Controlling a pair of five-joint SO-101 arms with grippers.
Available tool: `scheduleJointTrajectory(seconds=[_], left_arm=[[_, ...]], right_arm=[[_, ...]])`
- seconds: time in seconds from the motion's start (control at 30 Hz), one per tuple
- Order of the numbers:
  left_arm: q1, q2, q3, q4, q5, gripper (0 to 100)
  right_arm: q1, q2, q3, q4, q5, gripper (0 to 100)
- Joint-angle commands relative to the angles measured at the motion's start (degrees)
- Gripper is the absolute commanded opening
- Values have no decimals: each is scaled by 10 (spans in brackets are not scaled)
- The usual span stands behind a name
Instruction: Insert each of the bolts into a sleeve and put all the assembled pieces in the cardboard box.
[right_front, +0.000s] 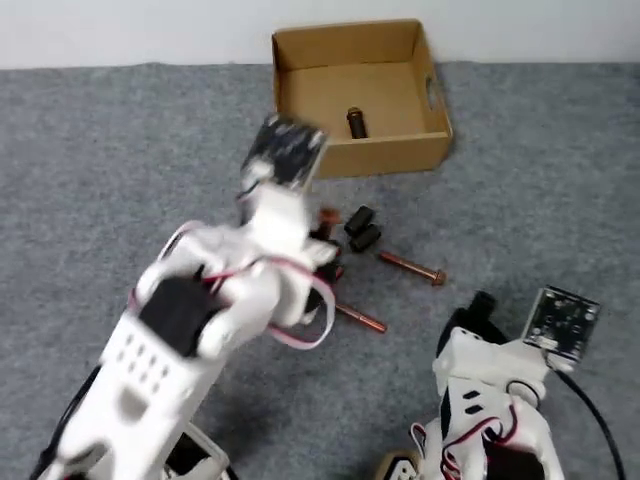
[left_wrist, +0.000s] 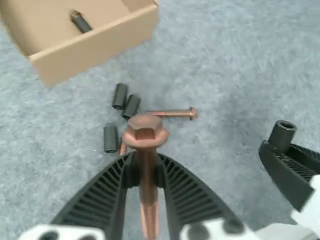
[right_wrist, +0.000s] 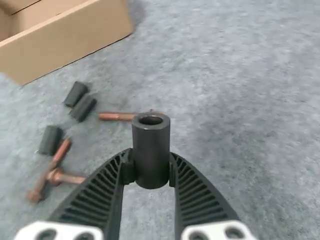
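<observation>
Copper-coloured, one bolt is clamped head-up between the jaws of the left gripper, while a black sleeve is pinched bore-up by the right gripper; the two are not yet joined. One assembled piece is seen lying in the cardboard box. Three loose sleeves and several loose bolts are scattered on the grey carpet near the box, so the task is judged to be at an early stage. The exact bolt count is obscured by the left arm in the high view.

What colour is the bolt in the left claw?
The bolt is copper; best in left wrist view.
</observation>
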Motion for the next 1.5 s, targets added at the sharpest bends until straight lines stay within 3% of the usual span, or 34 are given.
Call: scheduleJointTrajectory(seconds=[0.0,0.27,0.63,0.73,0.87,1.0,1.17,1.27,1.47], left_arm=[[-19,-143,145,-66,-27,3],[-65,-383,338,-149,-33,4],[-70,-644,506,-170,-31,4],[-73,-641,516,-179,-22,5],[-68,-640,513,-233,66,5],[-67,-640,513,-288,74,5],[-38,-640,514,-333,77,5],[-4,-638,516,-336,116,5],[1,-638,534,-333,122,5]], right_arm=[[-58,4,-4,-3,6,9],[-190,3,23,-55,105,9],[-415,7,56,-137,123,9],[-431,7,74,-164,167,9],[-433,7,98,-212,211,9],[-433,6,109,-244,249,9],[-436,6,110,-267,254,9],[-461,6,110,-269,255,9],[-481,6,110,-298,255,9]])
